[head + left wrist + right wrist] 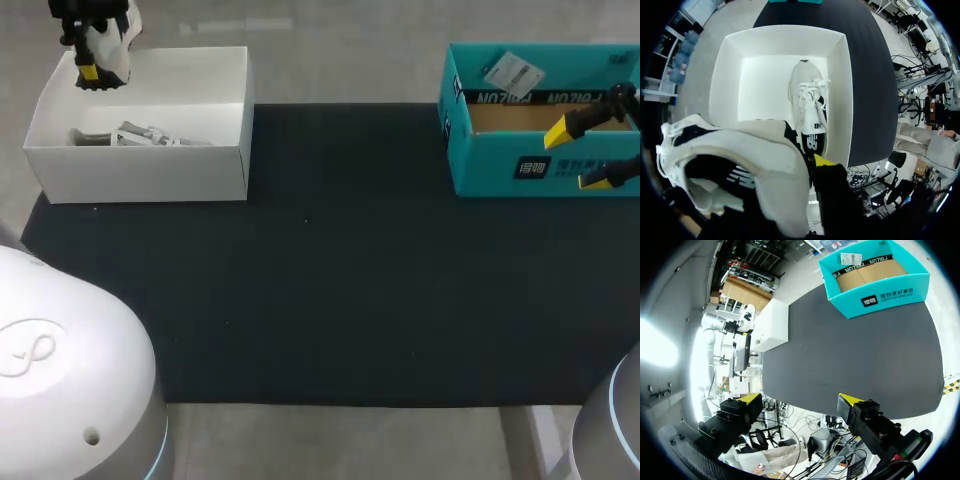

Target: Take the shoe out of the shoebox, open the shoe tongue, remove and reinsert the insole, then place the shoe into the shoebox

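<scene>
Nearest the lens, filling much of the left wrist view: a white-and-black shoe (735,160), pinched in the left claw (89,68). One yellow fingertip (822,160) showing against the shoe's side, the other hidden behind it. Below and ahead of that claw, the white shoebox (841,95), open-topped, with a second shoe (810,105) lying on its floor, laces up. Held shoe raised above the box, touching none of its walls.

On the other side, the right claw (800,401), fingers spread wide, gripping nothing. Well ahead of it, past a stretch of dark tabletop (850,350), a teal box (875,297), open at the top.

Step in hand, by the look of it: the first one, taking the shoe out of the shoebox, all but done with the shoe aloft. No sign yet of work on tongue or insole, as far as can be told.

Next move, most likely: carrying the shoe away from above the box to the bare tabletop between the two claws, then setting it down sole-first with the opening facing up. Calls for a firm pinch on the way, given a hold on soft upper material, prone to swinging or slipping. Calls too for bringing the right claw in to meet it: one claw steadying the shoe, the other drawing the tongue open.
</scene>
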